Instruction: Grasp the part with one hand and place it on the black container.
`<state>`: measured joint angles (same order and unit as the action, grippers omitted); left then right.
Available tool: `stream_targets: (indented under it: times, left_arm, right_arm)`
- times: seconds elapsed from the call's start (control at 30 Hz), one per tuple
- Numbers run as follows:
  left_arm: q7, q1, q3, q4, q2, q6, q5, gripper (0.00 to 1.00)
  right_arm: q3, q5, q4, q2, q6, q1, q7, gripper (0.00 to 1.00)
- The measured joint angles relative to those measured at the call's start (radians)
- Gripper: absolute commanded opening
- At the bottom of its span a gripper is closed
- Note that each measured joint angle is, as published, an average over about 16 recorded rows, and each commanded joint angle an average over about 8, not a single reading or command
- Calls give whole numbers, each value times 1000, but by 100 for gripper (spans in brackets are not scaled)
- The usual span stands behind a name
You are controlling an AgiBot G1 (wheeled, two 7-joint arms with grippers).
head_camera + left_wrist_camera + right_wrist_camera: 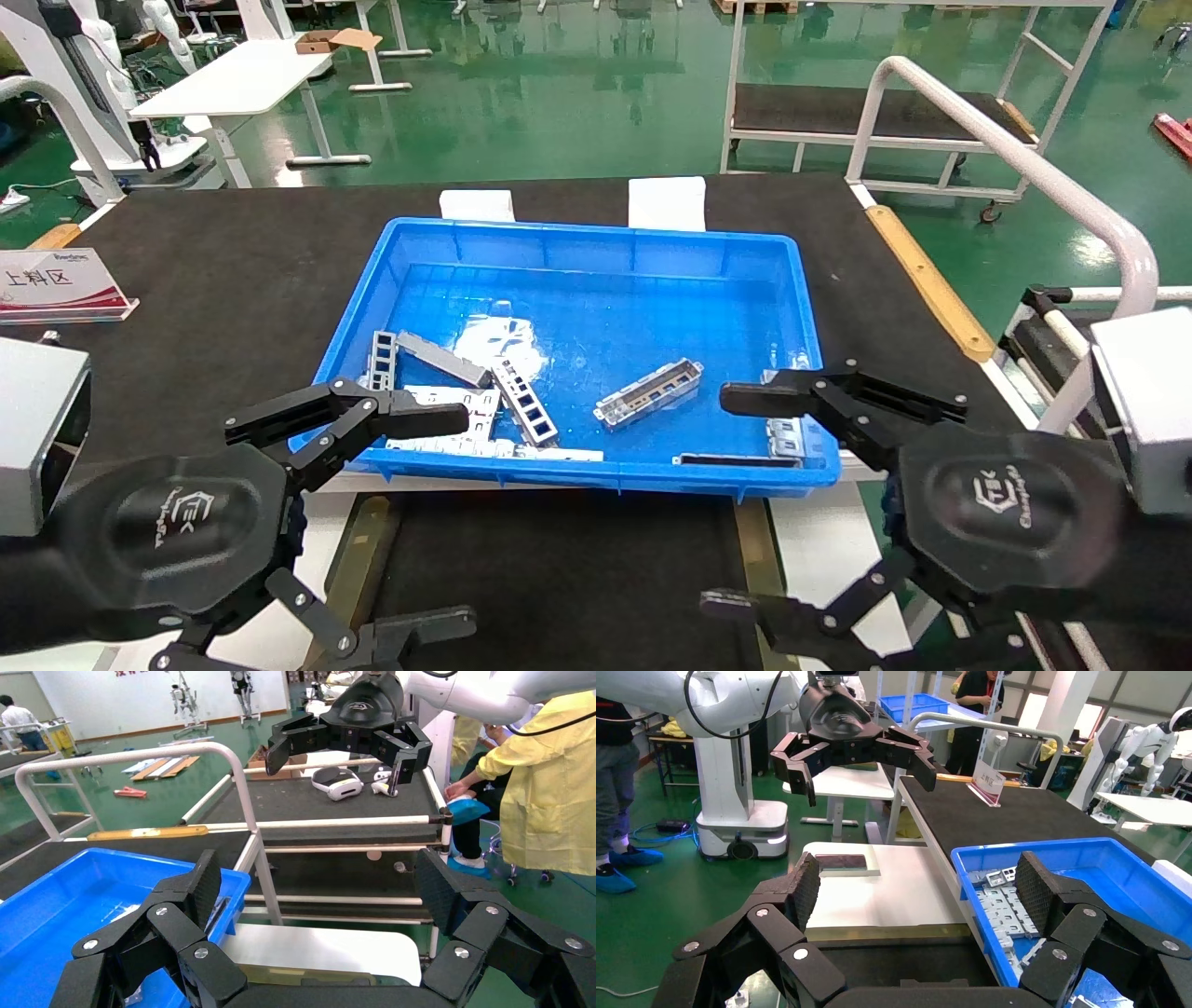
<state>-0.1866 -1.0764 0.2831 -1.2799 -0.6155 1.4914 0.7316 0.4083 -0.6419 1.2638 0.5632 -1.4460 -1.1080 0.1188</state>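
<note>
Several metal parts lie in the blue bin (596,252). One narrow silvery bar-shaped part (649,393) lies alone near the bin's middle. A ladder-like part (524,403) and another (382,359) lie at the near left. The black container (559,578), with olive-brass strips on both sides, lies in front of the bin; it also shows in the right wrist view (891,962). My left gripper (461,518) (320,881) hangs open and empty over the bin's near left corner. My right gripper (722,501) (919,888) hangs open and empty over the bin's near right corner.
Wider pale slotted plates (456,410) (1007,910) lie at the bin's near left. A white tubular rail (1024,158) stands to the right of the table. A sign (56,284) stands at the left. A yellow strip (927,280) runs along the table's right edge.
</note>
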Motion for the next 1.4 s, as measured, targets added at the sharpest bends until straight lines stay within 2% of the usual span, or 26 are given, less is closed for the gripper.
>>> stream_targets:
  times: [0.33, 0.67, 1.07, 1.4]
  left_arm:
    - [11, -19, 19, 13, -32, -20, 39, 100]
    - [51, -75, 69, 81, -113, -50, 141, 100]
    - [118, -194, 154, 274, -270, -113, 312, 100]
    - [208, -316, 211, 543, -448, -204, 427, 100]
  right_arm:
    - [0, 0, 0, 0, 0, 0, 0, 100]
    - [0, 0, 0, 0, 0, 0, 0, 100]
    - [0, 0, 0, 0, 0, 0, 0, 100]
    - [0, 0, 0, 0, 0, 0, 0, 100]
